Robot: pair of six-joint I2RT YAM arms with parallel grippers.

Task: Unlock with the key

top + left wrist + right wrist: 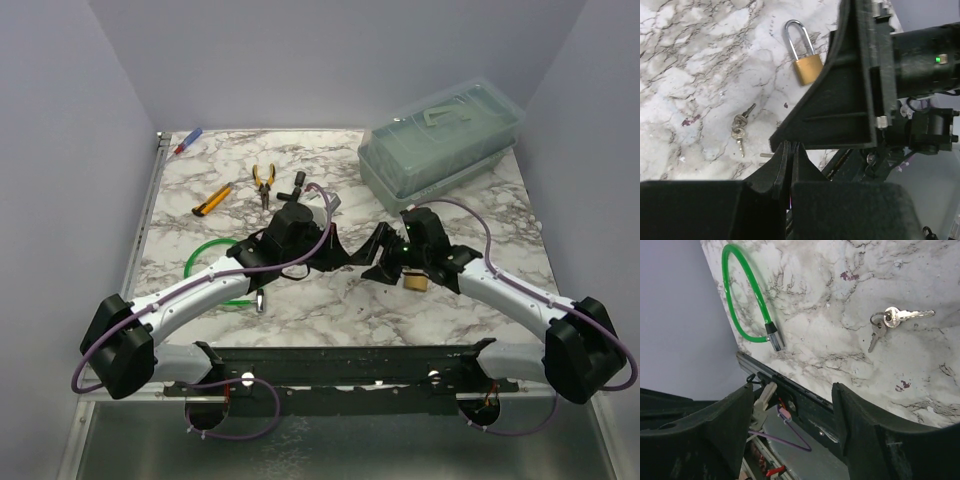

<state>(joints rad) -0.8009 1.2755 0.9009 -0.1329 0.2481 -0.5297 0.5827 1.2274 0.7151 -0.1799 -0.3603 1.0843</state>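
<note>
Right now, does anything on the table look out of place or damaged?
Nothing is spilled or broken. The keys lie loose on the table, apart from the padlock, which lies flat with its shackle shut. Small purplish specks stain the surface near them.

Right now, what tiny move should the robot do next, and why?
Probably steer the open right gripper over the keys and lower. They lie loose on the marble, gripped by nothing, apart from the brass padlock; the left gripper looks shut.
</note>
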